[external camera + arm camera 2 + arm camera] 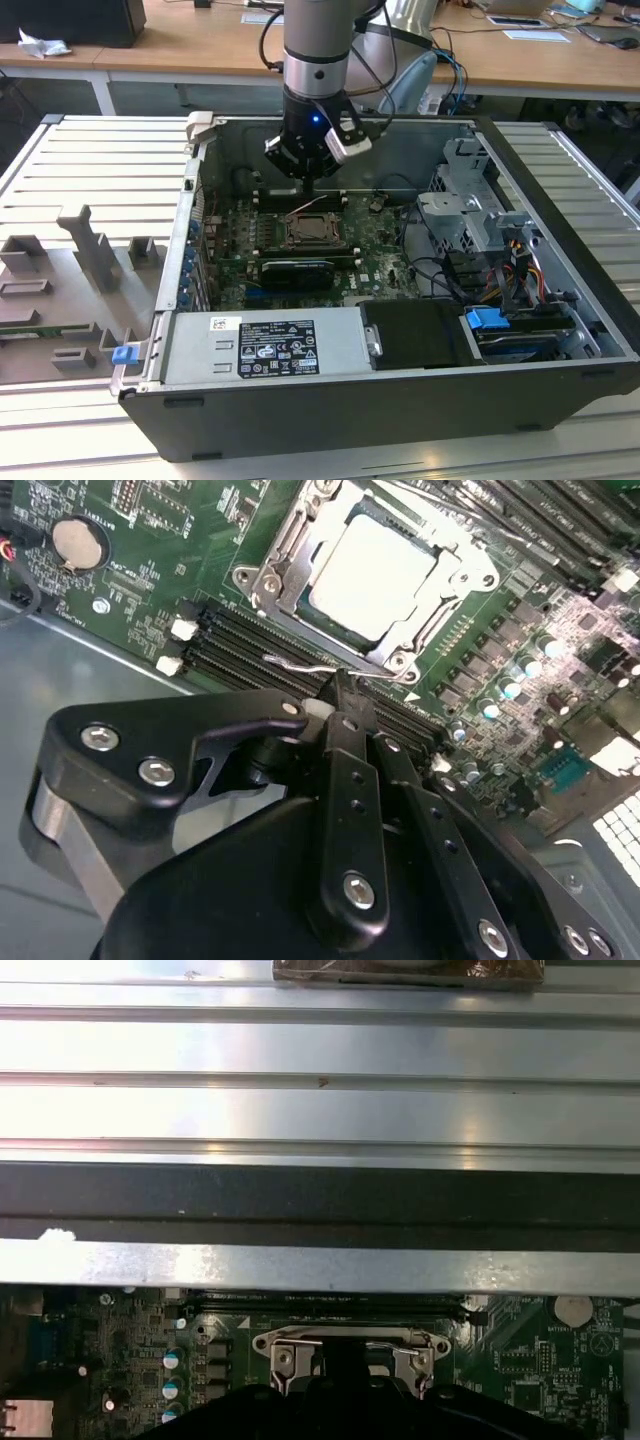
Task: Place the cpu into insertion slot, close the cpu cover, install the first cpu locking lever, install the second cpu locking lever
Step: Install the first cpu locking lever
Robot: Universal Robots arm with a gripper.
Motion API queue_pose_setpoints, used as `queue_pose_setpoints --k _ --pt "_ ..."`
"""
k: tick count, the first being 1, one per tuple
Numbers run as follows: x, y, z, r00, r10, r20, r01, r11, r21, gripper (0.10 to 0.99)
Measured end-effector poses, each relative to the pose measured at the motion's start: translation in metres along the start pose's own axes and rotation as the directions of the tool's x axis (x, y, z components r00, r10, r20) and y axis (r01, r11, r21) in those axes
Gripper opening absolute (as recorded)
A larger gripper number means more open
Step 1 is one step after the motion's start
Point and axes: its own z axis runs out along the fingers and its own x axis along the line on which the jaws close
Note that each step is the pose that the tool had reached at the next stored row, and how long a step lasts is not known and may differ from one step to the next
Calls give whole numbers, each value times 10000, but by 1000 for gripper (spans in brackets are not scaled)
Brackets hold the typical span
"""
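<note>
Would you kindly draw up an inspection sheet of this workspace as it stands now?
Surface: slatted metal table carries the open computer case.
Job's things: cpu sits in the insertion slot; cpu cover lies down around it; a wire lever ends by the gripper.
Clutter: grey fixture blocks, blue clip.
Grippers: gripper low over the board, beside the slot.
Cables: coloured wires inside the case.
Surroundings: wooden desks behind.
</note>
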Motion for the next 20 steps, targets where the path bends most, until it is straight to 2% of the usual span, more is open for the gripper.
queue_pose_setpoints --k 5,9,11,13,18,20 --pt "-7 13 68 9991 -425 -13 425 9991 4 106" --pt "-7 13 84 9989 -462 -14 462 9989 0 106" --pt "-8 13 104 9969 -788 -31 788 9969 0 106" --pt "-22 23 115 9965 -837 -34 837 9965 0 106" --pt "-39 34 134 9963 -858 -25 858 9963 -106 106" --pt "-50 34 144 9963 -858 -16 858 9961 -182 106"
